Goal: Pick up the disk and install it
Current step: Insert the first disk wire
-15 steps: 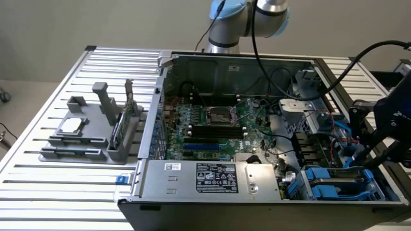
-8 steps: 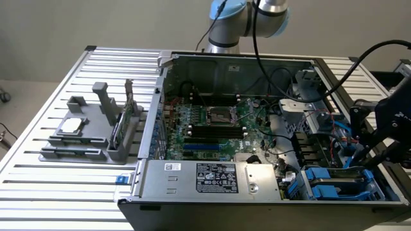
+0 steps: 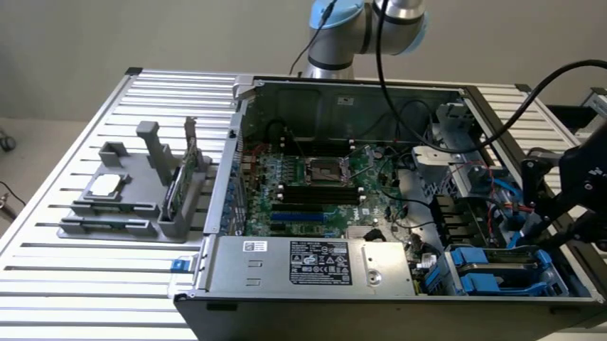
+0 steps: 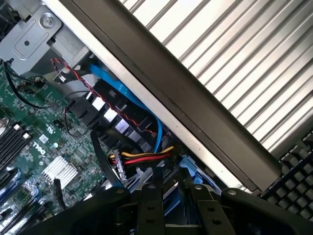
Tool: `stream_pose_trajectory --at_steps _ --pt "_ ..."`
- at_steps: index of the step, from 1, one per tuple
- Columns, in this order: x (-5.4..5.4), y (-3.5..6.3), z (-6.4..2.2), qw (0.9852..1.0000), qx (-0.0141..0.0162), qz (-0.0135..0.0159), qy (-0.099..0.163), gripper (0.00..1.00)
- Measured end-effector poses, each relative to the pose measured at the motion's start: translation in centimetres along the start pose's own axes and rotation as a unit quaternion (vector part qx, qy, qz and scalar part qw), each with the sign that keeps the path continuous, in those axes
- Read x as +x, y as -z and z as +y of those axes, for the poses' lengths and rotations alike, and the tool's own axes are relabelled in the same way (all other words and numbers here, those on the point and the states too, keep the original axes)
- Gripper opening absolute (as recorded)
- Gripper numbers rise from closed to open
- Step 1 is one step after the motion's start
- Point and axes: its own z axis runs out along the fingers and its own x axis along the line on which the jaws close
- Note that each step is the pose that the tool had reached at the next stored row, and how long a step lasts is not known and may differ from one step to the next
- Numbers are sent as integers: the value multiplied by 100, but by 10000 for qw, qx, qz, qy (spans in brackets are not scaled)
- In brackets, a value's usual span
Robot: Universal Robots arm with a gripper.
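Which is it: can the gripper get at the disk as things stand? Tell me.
Probably yes. The gripper hangs close over the disk, which lies flat in the open case at the exterior view's lower right. No lid covers it, though blue cables run close by and might snag.

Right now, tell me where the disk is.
At the exterior view's lower right, the disk lies in the computer case's corner, beside the labelled power supply and just below the gripper.

Ribbed, apparently brushed metal table (image 3: pixel 95 284)
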Motion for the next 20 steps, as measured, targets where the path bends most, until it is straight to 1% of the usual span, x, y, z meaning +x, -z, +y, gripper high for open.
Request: stream_pose_trajectory --at_steps 9,11,14,16,17,20 --pt "-43 -1 -12 9999 -6 2 -138 27" --pt "-49 -2 -15 9999 -2 9 -157 27" --pt "-53 -3 -17 9998 -5 56 -181 27" --pt "-53 -4 -18 9997 6 79 -210 27" --pt "-53 -7 -18 9997 12 89 -233 27" --pt "-54 -18 -19 9993 32 108 -351 27"
